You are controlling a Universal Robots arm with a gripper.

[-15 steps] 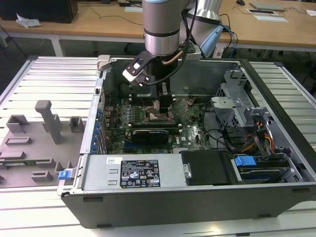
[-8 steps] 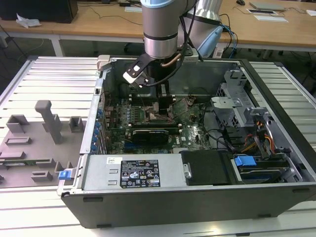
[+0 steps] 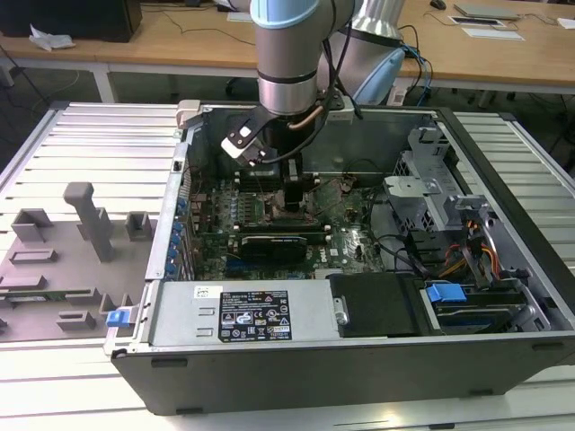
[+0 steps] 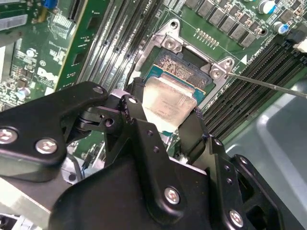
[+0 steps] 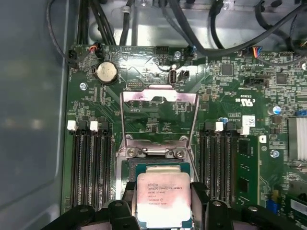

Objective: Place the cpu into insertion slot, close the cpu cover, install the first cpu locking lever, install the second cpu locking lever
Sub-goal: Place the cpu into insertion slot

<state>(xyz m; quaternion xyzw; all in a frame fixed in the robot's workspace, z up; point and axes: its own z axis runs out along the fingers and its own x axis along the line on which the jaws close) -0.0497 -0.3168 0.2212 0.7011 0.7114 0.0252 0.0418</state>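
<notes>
Black claw grips the silvery cpu by two opposite edges, its fingers spread only chip-wide, right over the insertion slot. Beyond that slot, the cpu cover stands flipped open above the green motherboard.

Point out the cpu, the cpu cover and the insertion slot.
cpu [image 5: 163,199]: first wrist view, middle of its silvery top.
cpu cover [image 5: 139,95]: first wrist view, end bar of the raised frame.
insertion slot [image 4: 184,64]: second wrist view, glinting contact field beside the cpu.
</notes>
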